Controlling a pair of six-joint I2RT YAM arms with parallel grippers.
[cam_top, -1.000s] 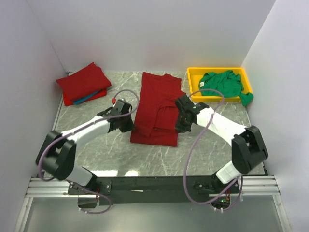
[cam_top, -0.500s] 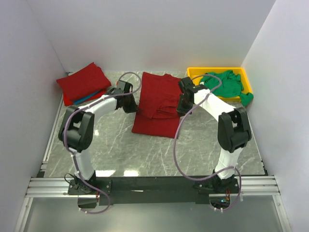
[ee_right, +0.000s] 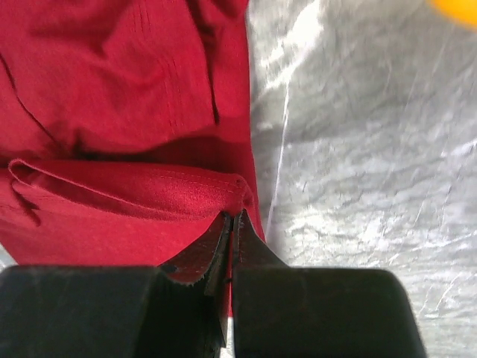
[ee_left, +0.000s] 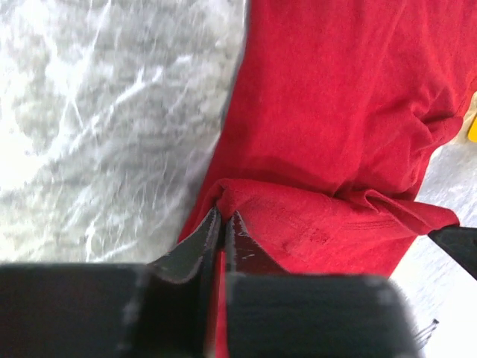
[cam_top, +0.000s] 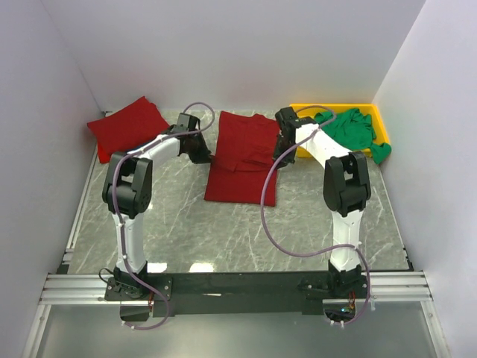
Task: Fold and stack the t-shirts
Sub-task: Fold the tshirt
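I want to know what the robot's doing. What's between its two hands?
The dark red t-shirt lies between them, as the top view shows. The left gripper and the right gripper each pinch a folded edge of it.

Work surface: grey marble-patterned table top (cam_top: 223, 231), white veining throughout, bright glare patches (cam_top: 201, 266) near its front edge. Enclosure: plain white back wall (cam_top: 238, 52), white left wall (cam_top: 37, 149) and white right wall (cam_top: 440, 149), closing the table in on three sides. Aluminium rails (cam_top: 67, 289) run along the near edge, and a thin metal strip (cam_top: 78, 216) along the left side. Below the rails lies a dull grey surface (cam_top: 238, 335). Both wrist views show the same veined top, strongly lit
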